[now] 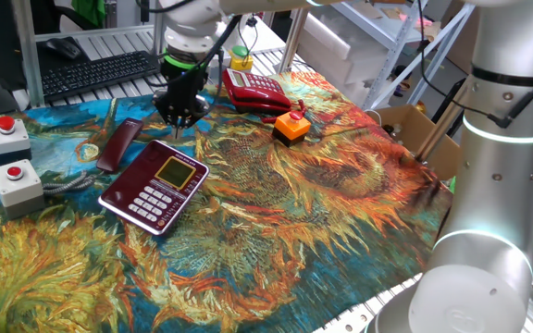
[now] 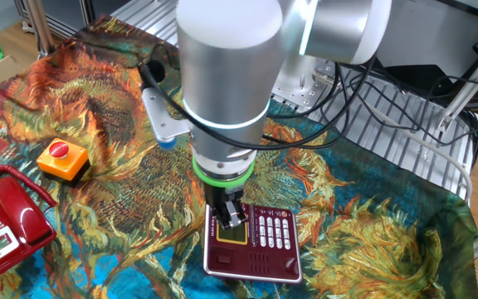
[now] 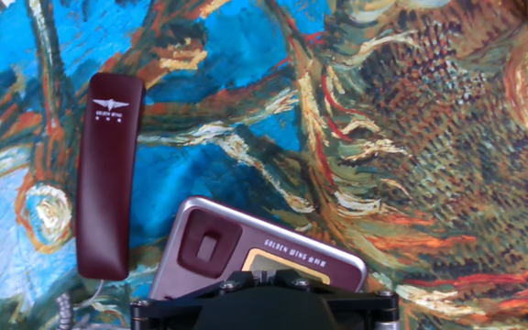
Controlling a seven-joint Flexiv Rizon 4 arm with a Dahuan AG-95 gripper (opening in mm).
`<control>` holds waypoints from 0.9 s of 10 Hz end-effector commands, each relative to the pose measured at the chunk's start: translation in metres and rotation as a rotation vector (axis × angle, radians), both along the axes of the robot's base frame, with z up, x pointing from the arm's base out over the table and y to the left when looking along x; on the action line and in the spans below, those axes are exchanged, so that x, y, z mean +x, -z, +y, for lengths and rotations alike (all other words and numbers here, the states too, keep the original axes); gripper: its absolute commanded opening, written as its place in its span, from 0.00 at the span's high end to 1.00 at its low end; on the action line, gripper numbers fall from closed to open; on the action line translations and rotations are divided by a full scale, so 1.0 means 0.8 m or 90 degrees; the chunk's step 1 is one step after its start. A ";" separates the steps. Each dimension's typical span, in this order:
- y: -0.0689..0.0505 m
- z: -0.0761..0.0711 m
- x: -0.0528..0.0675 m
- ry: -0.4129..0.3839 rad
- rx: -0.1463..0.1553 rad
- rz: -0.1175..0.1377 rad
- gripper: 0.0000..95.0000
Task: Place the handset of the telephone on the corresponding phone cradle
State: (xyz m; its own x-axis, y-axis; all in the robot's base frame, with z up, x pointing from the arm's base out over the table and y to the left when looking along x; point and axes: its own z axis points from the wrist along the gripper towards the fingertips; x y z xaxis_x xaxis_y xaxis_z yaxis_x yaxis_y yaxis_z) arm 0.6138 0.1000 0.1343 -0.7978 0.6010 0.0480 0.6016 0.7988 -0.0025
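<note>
The dark maroon handset (image 1: pixel 118 145) lies on the patterned cloth, off the phone and just left of it. In the hand view the handset (image 3: pixel 108 174) lies lengthwise at the left, its grey cord at the lower end. The maroon telephone (image 1: pixel 155 185) has a yellow screen and white keys, and its phone cradle (image 1: pixel 130 176) along the left side is bare. The cradle recess (image 3: pixel 207 249) shows in the hand view. My gripper (image 1: pixel 181 116) hovers above the phone's far end with fingers together and empty. It also shows in the hand view (image 3: pixel 265 275) and over the telephone (image 2: pixel 251 241) in the other fixed view (image 2: pixel 231 218), where the handset is hidden.
A bright red telephone (image 1: pixel 255 91) and an orange button box (image 1: pixel 291 127) sit at the back right. Two grey boxes with red buttons (image 1: pixel 12 157) stand at the left edge. A keyboard (image 1: pixel 95 72) lies behind the table, and a cardboard box (image 1: pixel 415 129) is at the right.
</note>
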 end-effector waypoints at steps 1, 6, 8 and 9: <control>0.000 0.002 0.003 -0.024 0.006 0.014 1.00; 0.000 0.002 0.003 0.005 -0.011 0.030 1.00; 0.000 0.002 0.003 -0.002 -0.001 0.025 1.00; 0.000 0.002 0.003 -0.004 0.008 0.022 1.00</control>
